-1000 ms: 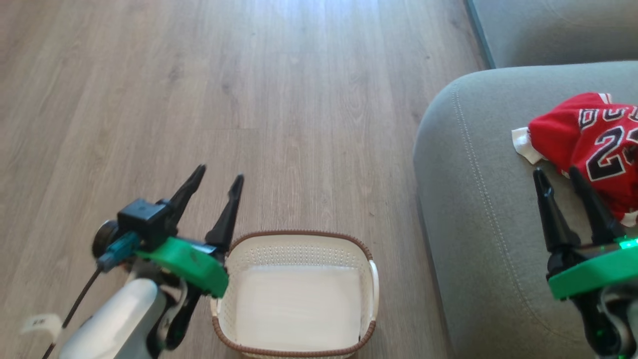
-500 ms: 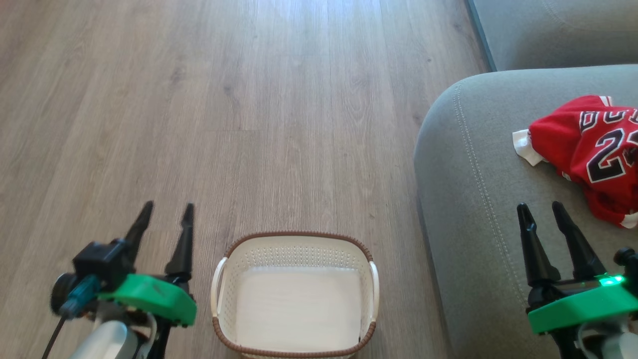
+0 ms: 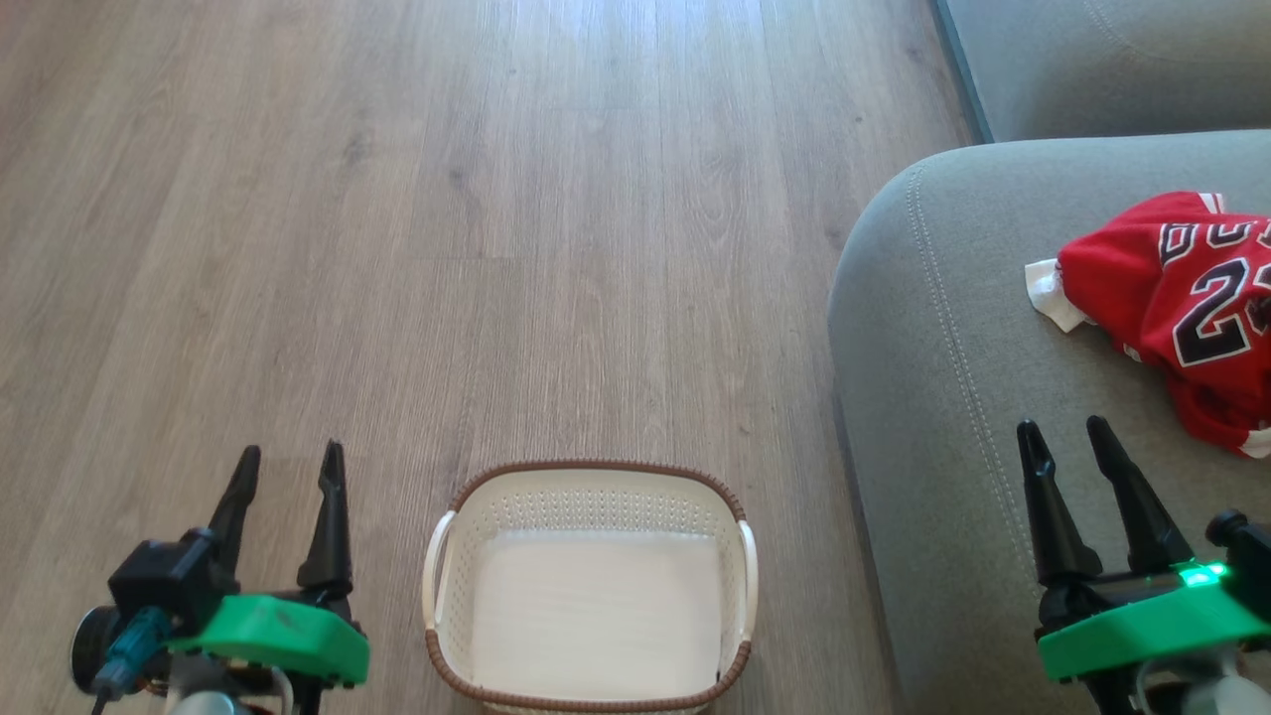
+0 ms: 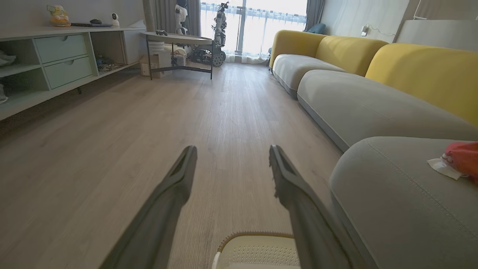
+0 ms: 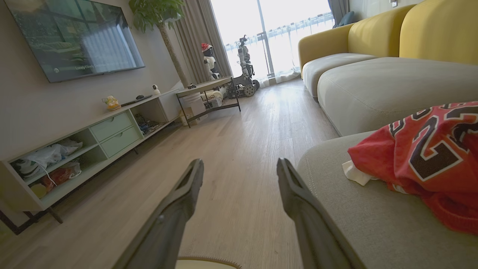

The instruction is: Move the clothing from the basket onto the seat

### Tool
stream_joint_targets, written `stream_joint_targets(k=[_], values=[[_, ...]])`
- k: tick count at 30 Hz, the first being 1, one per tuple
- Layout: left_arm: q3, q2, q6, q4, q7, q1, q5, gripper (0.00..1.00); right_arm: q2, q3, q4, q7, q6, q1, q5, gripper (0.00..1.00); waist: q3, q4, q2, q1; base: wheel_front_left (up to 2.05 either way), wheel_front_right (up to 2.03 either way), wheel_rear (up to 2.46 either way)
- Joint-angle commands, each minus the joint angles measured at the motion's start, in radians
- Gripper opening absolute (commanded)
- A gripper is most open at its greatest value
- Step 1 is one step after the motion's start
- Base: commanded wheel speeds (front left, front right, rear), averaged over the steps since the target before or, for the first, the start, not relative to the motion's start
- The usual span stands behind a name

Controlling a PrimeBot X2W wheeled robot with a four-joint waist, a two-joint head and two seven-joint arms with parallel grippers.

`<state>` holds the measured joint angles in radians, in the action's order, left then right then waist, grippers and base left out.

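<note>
Head view | clothing (image 3: pixel 1172 288) on seat (image 3: pixel 943 397) | near, clear of parted right jaws

The jersey (image 3: pixel 1187 298) runs off the right edge of the head view, which cuts its lettering: part of the top word, a "2" and a sliver of the next digit show. In the left wrist view only a red scrap and a white corner show. There the basket (image 4: pixel 257 248) shows just its far rim at the bottom edge, its right side behind a finger of the left gripper (image 4: pixel 232 148). The seat (image 3: pixel 943 397) runs past the right and bottom edges. Items on the cabinet (image 4: pixel 63 48) are too small to tell.
</note>
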<state>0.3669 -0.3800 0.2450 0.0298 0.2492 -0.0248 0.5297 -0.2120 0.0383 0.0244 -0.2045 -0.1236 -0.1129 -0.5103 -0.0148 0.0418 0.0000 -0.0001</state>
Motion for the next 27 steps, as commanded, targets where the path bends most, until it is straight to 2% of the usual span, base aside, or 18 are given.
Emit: stream_joint_targets(k=[1,16,27], values=[[-0.059,-0.007,-0.008,-0.025,0.012,0.035,-0.010,1.00,-0.015,0.021,0.028,-0.015,-0.007,0.023,0.008,1.00,-0.001,0.000,0.0000,0.0001,0.00,0.00,0.00],[-0.134,0.057,-0.073,-0.014,0.013,0.008,-0.082,1.00,-0.018,0.025,0.022,-0.015,-0.007,0.029,0.009,1.00,0.001,-0.006,0.0000,0.0001,0.00,0.00,0.00],[-0.167,0.080,-0.125,-0.012,0.013,-0.002,-0.113,1.00,-0.014,0.025,0.023,-0.010,-0.007,0.031,0.010,1.00,0.002,-0.009,0.0000,0.0001,0.00,0.00,0.00]])
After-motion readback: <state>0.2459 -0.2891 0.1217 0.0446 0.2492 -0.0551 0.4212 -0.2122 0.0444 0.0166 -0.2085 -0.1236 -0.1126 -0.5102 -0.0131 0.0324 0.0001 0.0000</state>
